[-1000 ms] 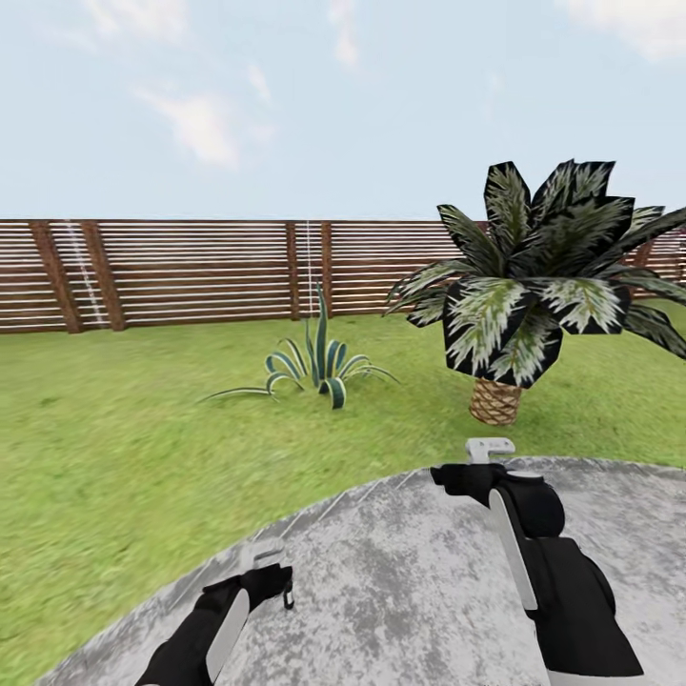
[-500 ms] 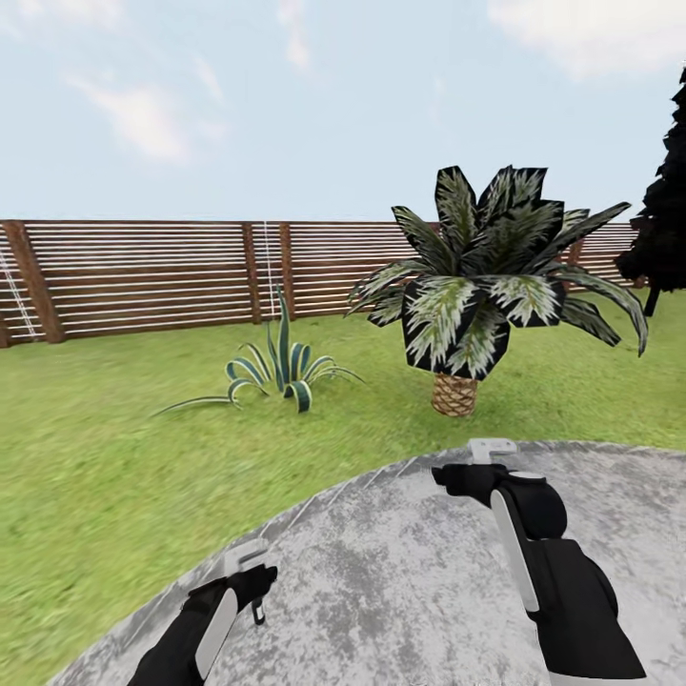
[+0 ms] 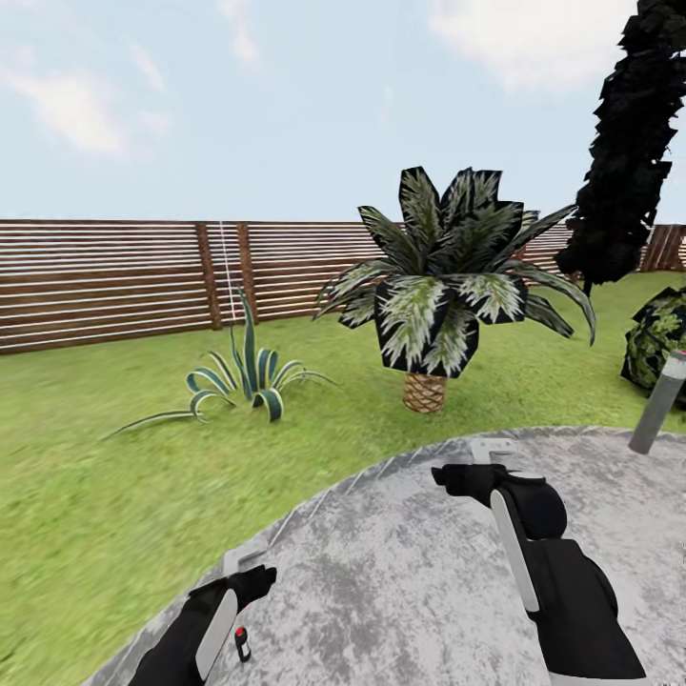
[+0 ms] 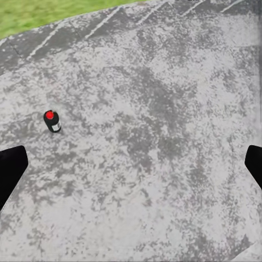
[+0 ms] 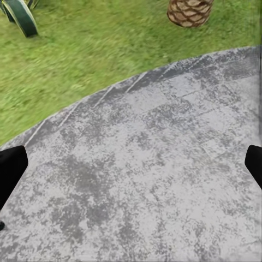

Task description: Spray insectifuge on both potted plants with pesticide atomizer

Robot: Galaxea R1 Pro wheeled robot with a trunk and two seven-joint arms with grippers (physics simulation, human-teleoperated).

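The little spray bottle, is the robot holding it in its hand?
No, the spray bottle stands by itself on the grey patio, and the left gripper's fingers are spread apart with nothing between them.

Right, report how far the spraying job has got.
Nothing looks done yet. The pesticide atomizer stands on the gravel patio, ungrasped, beside the left gripper; both it and the right gripper are open and empty. Still to do: grasp the atomizer, find the two potted plants, spray both.
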